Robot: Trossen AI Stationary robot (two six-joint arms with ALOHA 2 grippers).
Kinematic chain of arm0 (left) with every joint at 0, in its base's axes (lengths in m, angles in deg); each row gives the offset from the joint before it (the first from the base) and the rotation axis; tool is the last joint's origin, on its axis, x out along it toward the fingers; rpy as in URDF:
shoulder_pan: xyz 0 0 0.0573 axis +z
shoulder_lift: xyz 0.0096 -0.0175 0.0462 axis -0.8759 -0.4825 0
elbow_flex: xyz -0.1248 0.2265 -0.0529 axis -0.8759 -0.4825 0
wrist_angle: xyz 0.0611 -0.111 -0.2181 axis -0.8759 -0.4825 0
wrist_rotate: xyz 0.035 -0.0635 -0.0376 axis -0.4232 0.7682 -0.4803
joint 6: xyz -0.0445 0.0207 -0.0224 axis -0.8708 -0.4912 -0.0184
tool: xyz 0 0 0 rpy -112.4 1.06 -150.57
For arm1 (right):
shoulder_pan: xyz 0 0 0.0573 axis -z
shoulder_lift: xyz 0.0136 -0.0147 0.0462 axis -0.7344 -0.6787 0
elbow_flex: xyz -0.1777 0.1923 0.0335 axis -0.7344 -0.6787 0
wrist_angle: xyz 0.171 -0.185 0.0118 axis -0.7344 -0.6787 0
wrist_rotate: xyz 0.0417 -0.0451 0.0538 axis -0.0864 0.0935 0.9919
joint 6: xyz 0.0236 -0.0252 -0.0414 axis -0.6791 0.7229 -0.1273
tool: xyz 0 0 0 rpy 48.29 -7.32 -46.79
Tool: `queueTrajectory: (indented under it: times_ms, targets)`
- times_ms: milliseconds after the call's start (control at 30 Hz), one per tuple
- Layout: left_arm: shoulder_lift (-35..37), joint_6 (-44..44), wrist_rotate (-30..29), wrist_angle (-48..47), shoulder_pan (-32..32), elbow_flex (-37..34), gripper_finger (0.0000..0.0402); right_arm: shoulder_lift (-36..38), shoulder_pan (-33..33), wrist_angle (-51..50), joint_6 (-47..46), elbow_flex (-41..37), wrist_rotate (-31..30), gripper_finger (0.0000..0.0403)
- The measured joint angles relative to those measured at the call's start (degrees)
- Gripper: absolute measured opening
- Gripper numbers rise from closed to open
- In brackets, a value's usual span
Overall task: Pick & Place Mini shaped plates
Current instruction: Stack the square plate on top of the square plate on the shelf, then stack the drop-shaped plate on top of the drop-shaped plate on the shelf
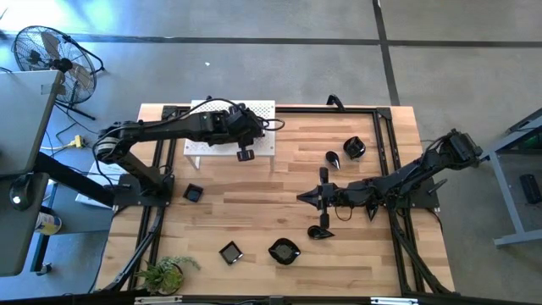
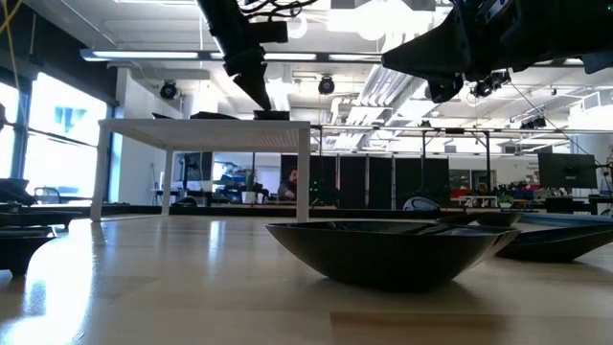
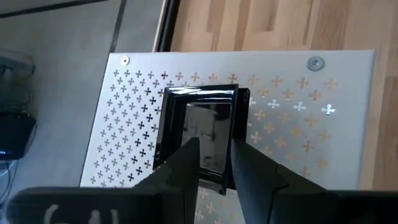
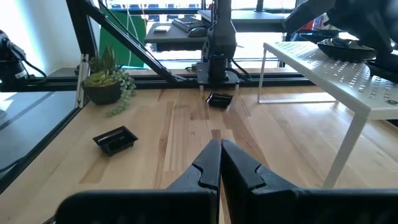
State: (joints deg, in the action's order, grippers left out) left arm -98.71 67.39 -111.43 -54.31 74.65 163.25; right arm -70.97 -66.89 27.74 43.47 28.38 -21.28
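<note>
Left tool (image 3: 214,163) astride square plate (image 3: 200,134) rim.

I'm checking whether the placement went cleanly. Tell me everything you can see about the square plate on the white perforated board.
The square plate is small, glossy black and shallow, with a raised rim reflecting light. It lies on another black square plate on the white perforated board, a raised shelf on thin white legs. The left gripper is right at its near rim, fingers parted a little; whether they grip it is unclear.
</note>
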Motion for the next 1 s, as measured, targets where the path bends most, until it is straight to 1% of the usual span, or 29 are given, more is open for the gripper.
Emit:
queueTrajectory:
  times_ms: [67, 167, 300, 367, 400, 467, 567, 633, 700, 767, 867, 933, 1000]
  targets:
    - [0.14, -0.02, 0.73, 0.02, 0.0, 0.0, 0.0088, 0.0, 0.0, 0.0, -0.02, 0.0, 0.02, 0.0]
    - [1.24, -0.37, 5.11, -0.58, 0.0, -0.02, 0.0077, 0.02, 0.01, 0.0, -0.02, 0.0, 0.1, 0.0]
    - [2.72, -1.4, 9.14, -1.34, -0.02, -0.02, 0.0042, 0.0, 0.02, 0.0, -0.13, 0.0, 1.79, 0.0]
    - [3.07, -2.65, 12.29, -0.84, 0.0, -0.1, 0.0018, 0.02, 0.02, 0.0, -0.21, 0.0, 3.17, 0.0]
    - [3.6, -3.23, 14.83, -0.13, 0.02, -0.62, 0.001, 0.0, 0.02, -0.02, -0.6, 0.0, 3.45, 0.0]
    - [5.24, -4.37, 18.81, 3.97, -0.02, -2.86, 0.0005, 0.02, -0.02, -0.49, -2.18, 0.0, 3.97, 0.0]
    - [9.94, -6.4, 23.36, 12.95, -0.07, -9.63, 0.0004, 0.02, -0.02, -2.24, -4.87, 0.0, 3.9, 0.0]
    - [12.77, -8.41, 25.42, 21.78, -0.04, -14.58, 0.0002, 0.01, -0.04, -3.41, -7.23, 0.0, 2.31, 0.0]
    - [16.23, -10.57, 26.5, 26.82, -0.14, -20.06, 0.0002, 0.01, -0.02, -3.96, -8.45, 0.0, 0.71, 0.0]
    - [19.8, -11.59, 26.29, 34.25, -1.29, -25.06, 0.0001, 0.02, 0.14, -4.36, -9.18, 0.0, -1.11, 0.0]
    - [25.44, -11.63, 24.8, 41.1, -3.24, -31.59, 0.0001, 0.11, 1.19, -6.31, -9.99, 1.18, -2.46, 0.0]
    - [28.79, -11.63, 23.09, 44.29, -4.58, -35.76, 0.0001, 0.72, 2.48, -11.73, -12.03, 3.05, -2.94, 0.0]
    - [31.2, -12.0, 21.46, 49.29, -5.93, -39.63, 0.0001, 1.98, 3.99, -20.8, -15.6, 5.86, -2.93, 0.0]
